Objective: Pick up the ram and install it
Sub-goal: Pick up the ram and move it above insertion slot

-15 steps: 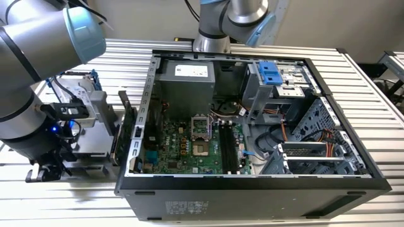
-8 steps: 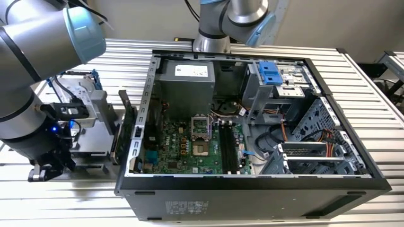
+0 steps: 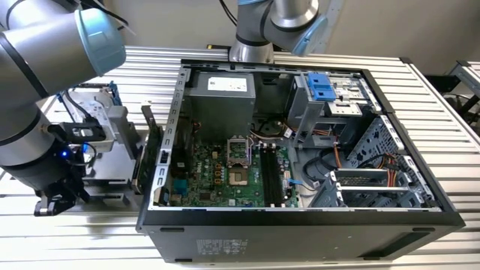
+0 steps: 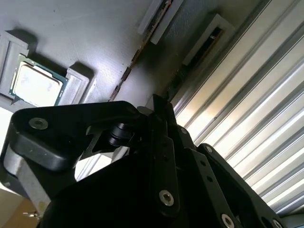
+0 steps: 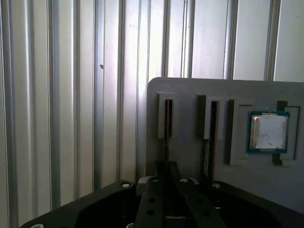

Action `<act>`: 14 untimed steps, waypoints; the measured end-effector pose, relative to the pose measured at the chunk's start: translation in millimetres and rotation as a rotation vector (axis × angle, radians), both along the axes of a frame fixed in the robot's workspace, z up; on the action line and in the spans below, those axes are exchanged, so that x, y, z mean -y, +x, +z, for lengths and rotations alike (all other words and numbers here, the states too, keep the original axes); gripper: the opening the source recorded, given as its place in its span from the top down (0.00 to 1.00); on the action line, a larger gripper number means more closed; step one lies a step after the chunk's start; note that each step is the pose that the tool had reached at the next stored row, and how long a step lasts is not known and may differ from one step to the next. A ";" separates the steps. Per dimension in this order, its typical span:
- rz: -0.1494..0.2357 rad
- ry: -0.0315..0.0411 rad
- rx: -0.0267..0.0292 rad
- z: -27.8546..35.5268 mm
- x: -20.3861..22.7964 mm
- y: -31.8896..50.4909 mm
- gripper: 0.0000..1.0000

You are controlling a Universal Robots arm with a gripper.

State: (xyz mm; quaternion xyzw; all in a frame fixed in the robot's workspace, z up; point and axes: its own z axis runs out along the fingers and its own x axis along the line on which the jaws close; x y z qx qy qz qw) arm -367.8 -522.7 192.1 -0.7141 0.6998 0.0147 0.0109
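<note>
Two thin sticks stand on edge in slots of a grey tray (image 5: 190, 90), beside a square chip (image 5: 268, 131). One is the ram (image 5: 167, 118), with the gripper (image 5: 167, 167) right at its middle. The other stick (image 5: 212, 123) is just beside it. The gripper is closed. If the gripper is a bit crooked, it could bump the tray or grab the ram tilted. A tilted ram may bend or slip out.
</note>
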 end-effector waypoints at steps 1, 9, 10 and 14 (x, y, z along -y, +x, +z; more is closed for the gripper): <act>-0.002 0.0005 0.0000 3.1 0.2 0.0 1.00; -0.002 0.0005 -0.0002 40.0 0.2 0.1 1.00; -0.002 0.0002 -0.0006 44.4 0.2 0.0 1.00; -0.002 0.0005 -0.0005 62.6 0.1 0.1 1.00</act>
